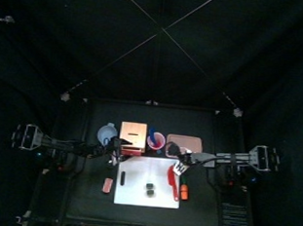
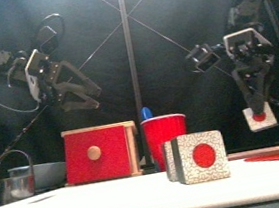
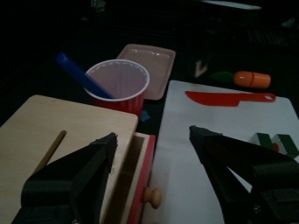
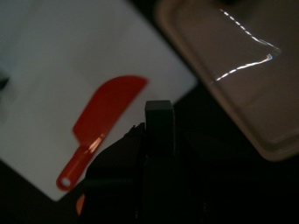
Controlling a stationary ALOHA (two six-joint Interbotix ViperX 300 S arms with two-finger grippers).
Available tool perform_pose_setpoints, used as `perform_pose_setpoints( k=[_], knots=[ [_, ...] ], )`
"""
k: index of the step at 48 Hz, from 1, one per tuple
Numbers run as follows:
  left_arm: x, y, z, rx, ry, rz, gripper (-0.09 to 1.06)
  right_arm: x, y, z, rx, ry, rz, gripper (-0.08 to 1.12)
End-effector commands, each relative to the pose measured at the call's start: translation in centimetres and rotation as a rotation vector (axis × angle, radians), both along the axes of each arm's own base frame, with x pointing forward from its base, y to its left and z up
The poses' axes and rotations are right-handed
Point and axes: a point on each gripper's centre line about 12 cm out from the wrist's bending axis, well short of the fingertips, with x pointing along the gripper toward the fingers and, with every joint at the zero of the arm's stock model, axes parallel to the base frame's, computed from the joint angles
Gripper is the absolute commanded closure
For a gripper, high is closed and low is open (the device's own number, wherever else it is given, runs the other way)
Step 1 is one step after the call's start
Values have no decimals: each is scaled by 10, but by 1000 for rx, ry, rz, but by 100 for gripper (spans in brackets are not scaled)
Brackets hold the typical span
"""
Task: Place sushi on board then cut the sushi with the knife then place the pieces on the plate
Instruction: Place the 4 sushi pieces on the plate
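Observation:
A sushi piece (image 2: 201, 156) with a red centre stands on the white board (image 1: 137, 171); one more piece stands on it too. The red knife (image 4: 100, 117) lies flat by the board's right edge. The pink plate (image 1: 184, 143) sits behind the board. My right gripper (image 2: 256, 108) hangs above the board's right edge, next to the plate (image 4: 246, 79). It is shut on a small sushi slice (image 2: 257, 113), white with a red dot. My left gripper (image 3: 158, 153) is open and holds nothing, hovering over the wooden box (image 3: 59, 140).
A red cup (image 2: 166, 137) with a blue knife (image 3: 73, 70) stands between box and plate. A metal cutter (image 2: 18, 182) stands left of the box, a blue-grey bowl (image 1: 107, 133) behind it. An orange toy (image 3: 251, 79) lies past the board.

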Motion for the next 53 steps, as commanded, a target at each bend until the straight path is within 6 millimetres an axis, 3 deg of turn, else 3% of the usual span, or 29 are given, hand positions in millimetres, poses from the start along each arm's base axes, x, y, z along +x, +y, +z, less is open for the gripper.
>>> perform_pose_setpoints(
  k=[1, 7, 16, 25, 35, 46, 53],
  knots=[
    [7, 0, 11, 15, -40, -7, -2, -10, -28, 7, -50, -78, -176, 54],
    [6, -1, 10, 21, -35, -15, -2, -10, -56, -1, -72, -101, -328, 54],
    [6, -3, 10, 31, -32, -29, -2, 2, -78, -20, -61, -68, -429, 54],
    [4, -4, 6, 40, -19, -38, -2, 24, -85, -26, -55, -92, -413, 53],
    [1, -5, 1, 38, -6, -39, -2, 32, -87, -31, -57, -79, -400, 52],
    [1, -8, 1, 44, -6, -55, -2, 27, -88, -34, -53, -57, -413, 31],
    [1, -8, 1, 44, -6, -55, -2, 26, -87, -31, -57, -46, -419, 26]
  ],
)
